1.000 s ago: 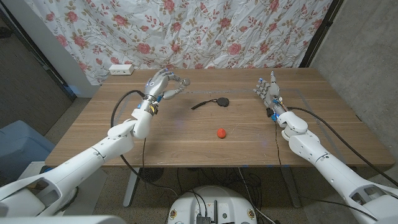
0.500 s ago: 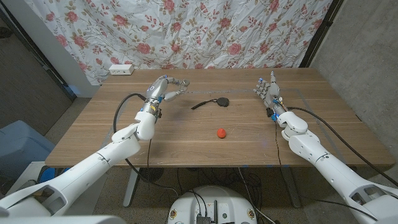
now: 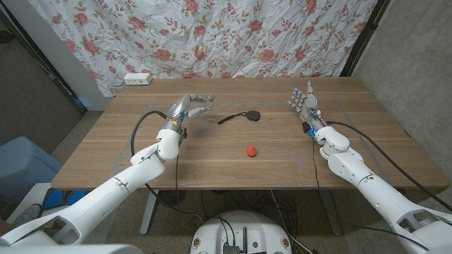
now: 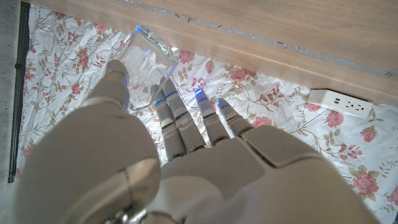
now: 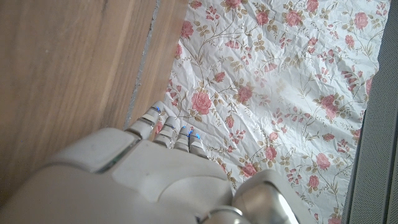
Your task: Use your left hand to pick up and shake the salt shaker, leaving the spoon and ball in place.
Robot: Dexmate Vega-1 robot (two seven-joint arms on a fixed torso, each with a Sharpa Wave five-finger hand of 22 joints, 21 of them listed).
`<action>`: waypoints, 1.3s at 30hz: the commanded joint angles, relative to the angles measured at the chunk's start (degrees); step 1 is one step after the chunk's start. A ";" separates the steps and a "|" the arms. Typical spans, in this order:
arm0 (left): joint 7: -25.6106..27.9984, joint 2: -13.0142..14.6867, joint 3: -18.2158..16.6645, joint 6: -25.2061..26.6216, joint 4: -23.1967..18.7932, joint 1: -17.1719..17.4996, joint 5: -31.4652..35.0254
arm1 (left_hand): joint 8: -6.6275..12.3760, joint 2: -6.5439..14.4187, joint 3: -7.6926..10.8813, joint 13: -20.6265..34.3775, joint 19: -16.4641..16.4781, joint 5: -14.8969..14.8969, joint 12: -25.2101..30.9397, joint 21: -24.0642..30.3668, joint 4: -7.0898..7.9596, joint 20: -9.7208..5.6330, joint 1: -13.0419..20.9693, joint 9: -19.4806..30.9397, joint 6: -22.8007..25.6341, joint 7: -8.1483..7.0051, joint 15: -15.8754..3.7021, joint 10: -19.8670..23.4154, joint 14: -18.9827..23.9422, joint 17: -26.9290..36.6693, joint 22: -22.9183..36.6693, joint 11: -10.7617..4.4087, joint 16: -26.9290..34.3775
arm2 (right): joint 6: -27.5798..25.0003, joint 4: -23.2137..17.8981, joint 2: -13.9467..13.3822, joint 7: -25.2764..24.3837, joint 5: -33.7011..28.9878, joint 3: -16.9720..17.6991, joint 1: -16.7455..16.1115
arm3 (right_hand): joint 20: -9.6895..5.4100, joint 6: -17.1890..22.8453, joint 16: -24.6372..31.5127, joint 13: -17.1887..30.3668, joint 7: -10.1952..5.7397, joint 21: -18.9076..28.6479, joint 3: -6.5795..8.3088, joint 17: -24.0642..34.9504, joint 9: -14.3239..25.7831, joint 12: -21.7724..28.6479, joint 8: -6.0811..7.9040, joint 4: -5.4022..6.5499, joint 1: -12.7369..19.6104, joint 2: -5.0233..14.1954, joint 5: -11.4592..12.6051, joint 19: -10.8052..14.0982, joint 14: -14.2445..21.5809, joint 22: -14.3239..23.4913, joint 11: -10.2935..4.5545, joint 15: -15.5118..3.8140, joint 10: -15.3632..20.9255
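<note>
My left hand (image 3: 188,107) is raised over the far left part of the table and pinches the clear glass salt shaker (image 3: 206,99) between thumb and fingers. In the left wrist view the salt shaker (image 4: 147,61) sits at the fingertips (image 4: 166,93) of that left hand (image 4: 186,168), tilted. The black spoon (image 3: 240,116) lies on the wood just to the right of this hand. A small red ball (image 3: 250,150) rests nearer the front, in the middle. My right hand (image 3: 305,103) stands at the far right, fingers apart and holding nothing.
A white power strip (image 3: 138,77) lies at the wooden table's (image 3: 212,169) far left corner, also seen as the power strip (image 4: 341,102) from the left wrist. A floral curtain (image 3: 233,35) hangs behind the table. A grey wall stands on the right.
My left hand has come down and slightly nearer with the shaker, tilting as it goes. The spoon, the ball and my right hand have stayed where they were.
</note>
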 commanded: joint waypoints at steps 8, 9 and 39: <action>-4.20 -1.28 -2.60 2.55 -3.30 2.82 -12.51 | -0.98 0.96 0.11 -0.35 -0.29 0.09 -0.68 0.09 0.29 0.33 -1.19 0.03 1.50 0.30 -6.45 -0.63 -0.31 -0.04 0.21 0.01 -0.23 | -0.01 -0.02 -0.01 -0.02 -0.01 0.00 -0.01 | 0.19 0.00 -0.20 0.33 0.45 0.30 -0.38 0.22 0.19 0.02 0.21 0.01 -0.11 5.63 0.53 0.28 -0.07 0.30 -0.06 -2.00 -0.43; -4.47 -1.28 -2.72 2.75 -3.51 2.93 -13.16 | -1.09 0.99 0.13 -0.40 -0.29 0.08 -0.71 0.10 0.28 0.35 -1.24 0.02 1.38 0.42 -6.39 -0.66 -0.37 -0.04 0.21 0.01 -0.26 | -0.01 -0.02 -0.01 -0.02 -0.01 0.00 -0.01 | 0.19 -0.02 -0.19 0.33 0.43 0.31 -0.38 0.22 0.19 0.04 0.20 0.01 -0.11 5.63 0.53 0.28 -0.04 0.30 -0.05 -1.93 -0.39; -2.70 1.17 -0.86 -5.50 0.77 3.82 -10.12 | -3.09 1.20 0.28 -1.73 -2.78 -0.02 -1.31 -0.45 0.12 0.55 -2.42 -0.21 1.07 0.47 -5.28 -1.91 -2.76 -0.14 0.16 0.05 -0.87 | -0.06 -0.10 -0.03 -0.06 0.00 0.00 -0.03 | 0.18 0.01 -0.22 0.36 0.42 0.30 -0.38 0.25 0.19 0.01 0.21 0.01 -0.11 5.63 0.53 0.27 -0.07 0.30 -0.04 -1.93 -0.46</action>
